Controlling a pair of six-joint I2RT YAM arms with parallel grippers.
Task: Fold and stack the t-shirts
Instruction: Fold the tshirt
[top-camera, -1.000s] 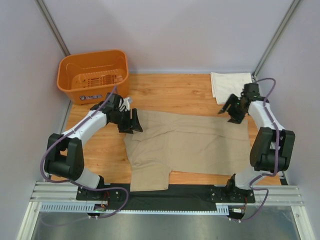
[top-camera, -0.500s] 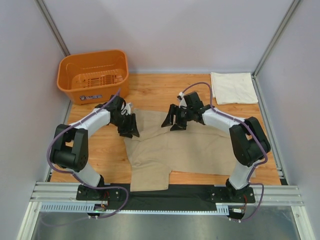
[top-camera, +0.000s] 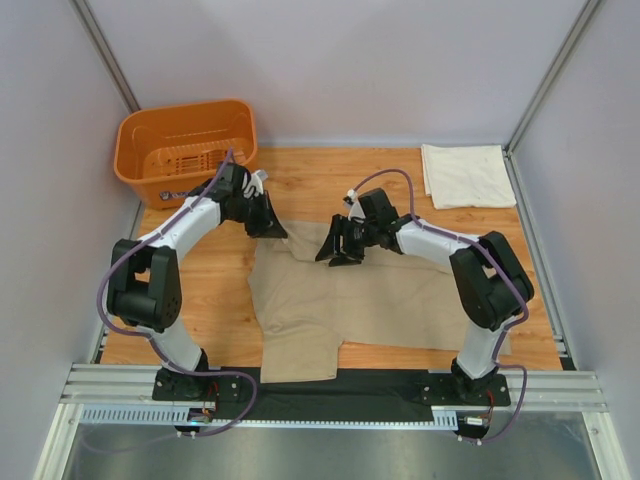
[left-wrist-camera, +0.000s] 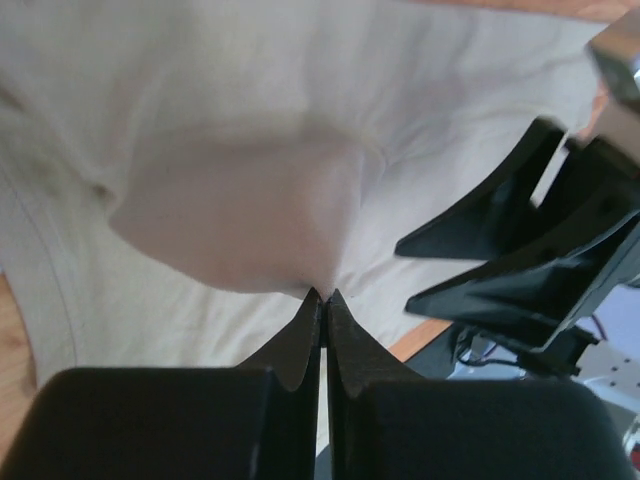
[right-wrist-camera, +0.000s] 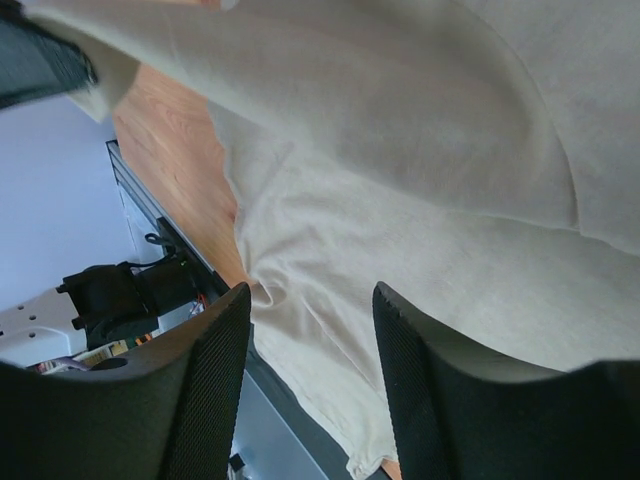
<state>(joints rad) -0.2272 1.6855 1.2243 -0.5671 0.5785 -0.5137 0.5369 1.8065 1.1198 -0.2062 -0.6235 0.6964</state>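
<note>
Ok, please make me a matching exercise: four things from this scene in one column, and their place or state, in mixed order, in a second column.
1. tan shirt
2. white shirt
3. basket
4. left tool

a. stands in the far left corner
b. shut on the tan shirt
c. folded, in the far right corner
d. spread out in the middle

Pairs: 1-d, 2-c, 3-a, 4-b.

The top camera looks down from behind; both wrist cameras sit close over the tan shirt.

no legible txt; orange basket sticker too blurry
</note>
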